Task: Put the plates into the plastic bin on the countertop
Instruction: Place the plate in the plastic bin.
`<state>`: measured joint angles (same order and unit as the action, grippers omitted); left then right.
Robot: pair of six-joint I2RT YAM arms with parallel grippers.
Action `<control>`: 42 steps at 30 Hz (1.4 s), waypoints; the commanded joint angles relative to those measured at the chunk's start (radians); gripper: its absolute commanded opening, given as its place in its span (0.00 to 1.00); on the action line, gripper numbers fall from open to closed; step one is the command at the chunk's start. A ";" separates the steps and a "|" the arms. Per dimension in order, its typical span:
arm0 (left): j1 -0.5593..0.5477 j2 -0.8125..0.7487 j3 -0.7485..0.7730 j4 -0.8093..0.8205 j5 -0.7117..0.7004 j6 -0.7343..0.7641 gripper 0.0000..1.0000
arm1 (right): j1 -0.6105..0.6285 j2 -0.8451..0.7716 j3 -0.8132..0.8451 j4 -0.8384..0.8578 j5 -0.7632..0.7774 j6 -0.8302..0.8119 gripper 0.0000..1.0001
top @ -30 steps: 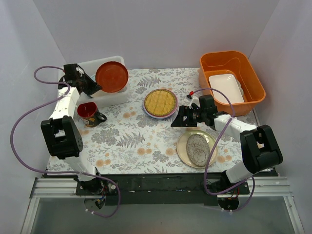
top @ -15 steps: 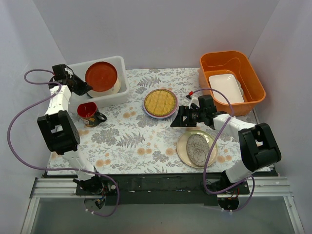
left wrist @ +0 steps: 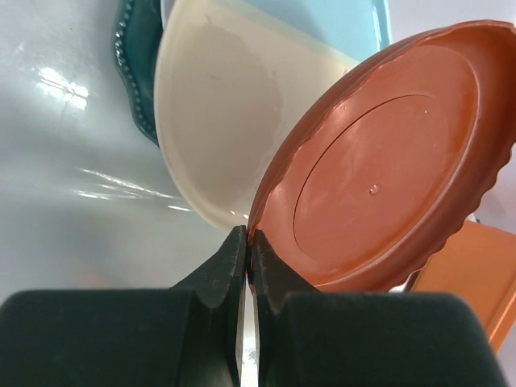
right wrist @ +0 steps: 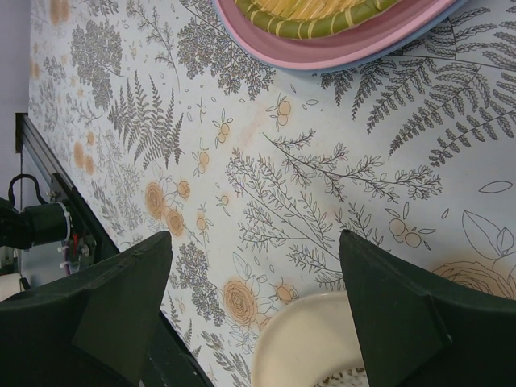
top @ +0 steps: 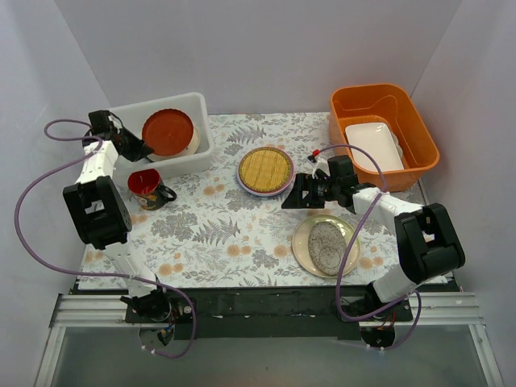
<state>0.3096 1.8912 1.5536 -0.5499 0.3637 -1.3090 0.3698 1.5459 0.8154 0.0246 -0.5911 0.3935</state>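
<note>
My left gripper (left wrist: 246, 242) pinches the red plate (left wrist: 387, 161) by its rim, tilted over the bin (top: 184, 164) at the far left corner; so thin a hold may slip. My right gripper (right wrist: 256, 258) gapes, empty.

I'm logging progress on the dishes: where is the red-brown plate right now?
Far left in the top view, the red-brown plate is in the plastic bin, its edge pinched in the left gripper, tilted over a cream plate.

A fixed overhead camera looks steeply down on the whole countertop (top: 242, 234). The left wrist camera peers close into the bin (top: 201, 121) at the red-brown plate (left wrist: 387, 161). The right wrist camera skims low over the countertop, sharing the bamboo plate (right wrist: 306, 10) with the overhead view.
</note>
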 commanded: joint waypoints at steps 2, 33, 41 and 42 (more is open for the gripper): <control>0.005 0.038 0.072 -0.007 -0.016 0.022 0.00 | 0.006 0.009 0.037 0.024 -0.019 0.001 0.91; 0.005 0.062 0.177 -0.035 -0.069 0.043 0.98 | 0.006 -0.001 0.031 0.024 -0.021 0.005 0.91; 0.002 0.006 0.168 -0.028 -0.083 0.054 0.98 | 0.006 -0.006 0.031 0.023 -0.019 0.005 0.91; 0.000 0.000 0.161 -0.028 -0.080 0.054 0.98 | 0.006 -0.007 0.031 0.021 -0.021 0.005 0.91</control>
<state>0.3111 1.9850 1.7210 -0.5900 0.2993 -1.2736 0.3714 1.5532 0.8154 0.0257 -0.5915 0.3939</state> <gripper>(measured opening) 0.982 0.907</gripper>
